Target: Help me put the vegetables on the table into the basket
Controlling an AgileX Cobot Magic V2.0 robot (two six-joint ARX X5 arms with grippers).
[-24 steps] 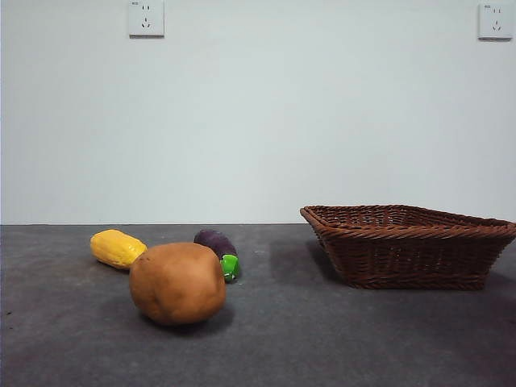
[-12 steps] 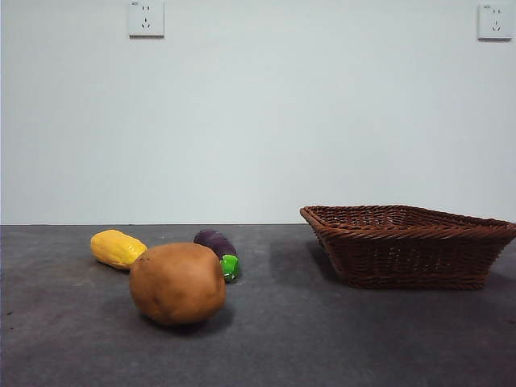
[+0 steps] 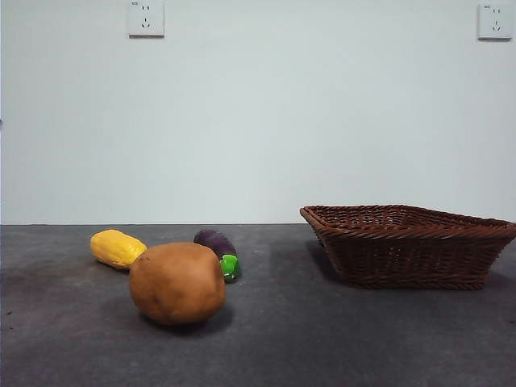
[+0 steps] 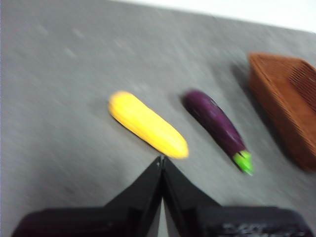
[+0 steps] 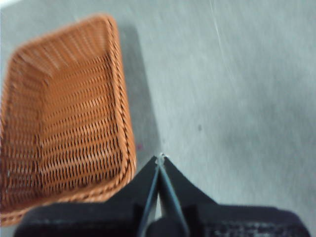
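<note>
Nothing on the table (image 3: pixel 322 339) has moved since a second ago; every vegetable lies where it lay. Farthest left is the yellow corn cob (image 3: pixel 118 247), then the big brown potato (image 3: pixel 177 283) nearer the front, with the purple eggplant (image 3: pixel 218 252) just behind it, green cap forward. Well apart on the right stands the wicker basket (image 3: pixel 407 246), holding nothing. The left gripper (image 4: pixel 161 160), pinched closed and grasping nothing, hangs off to the left of the corn. The right gripper (image 5: pixel 160 159), likewise clenched, hangs beside the basket's rim.
</note>
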